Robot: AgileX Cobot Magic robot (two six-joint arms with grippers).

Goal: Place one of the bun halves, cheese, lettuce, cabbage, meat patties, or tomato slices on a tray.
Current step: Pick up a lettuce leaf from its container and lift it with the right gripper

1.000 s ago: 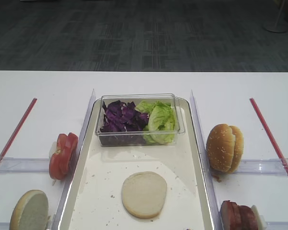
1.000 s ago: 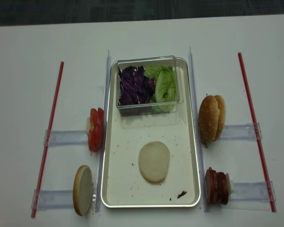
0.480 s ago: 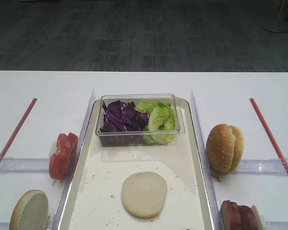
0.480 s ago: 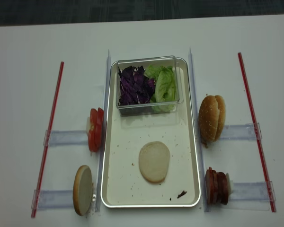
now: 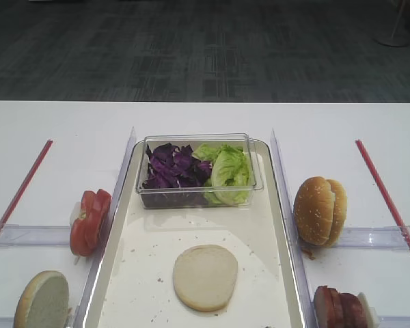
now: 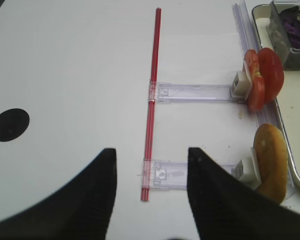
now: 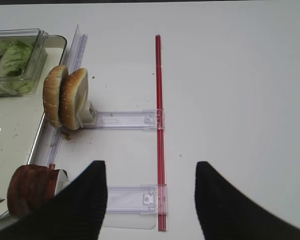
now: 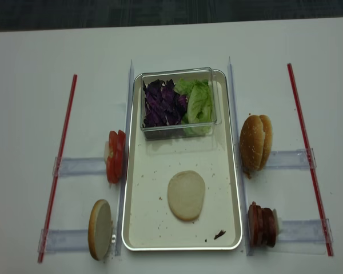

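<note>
One bun half lies cut face up on the tray. Two bun halves stand on edge right of the tray, with the meat patties nearer me. To the tray's left stand the tomato slices and another bun half. Cabbage and lettuce fill a tub at the tray's far end. No cheese shows. My right gripper hovers open over the table right of the patties. My left gripper hovers open left of the bun half. Both hold nothing.
The clear plastic tub sits inside the tray. Red strips run along the table on both sides, crossed by clear plastic holders. A dark scrap lies in the tray's near right corner. A black spot marks the table.
</note>
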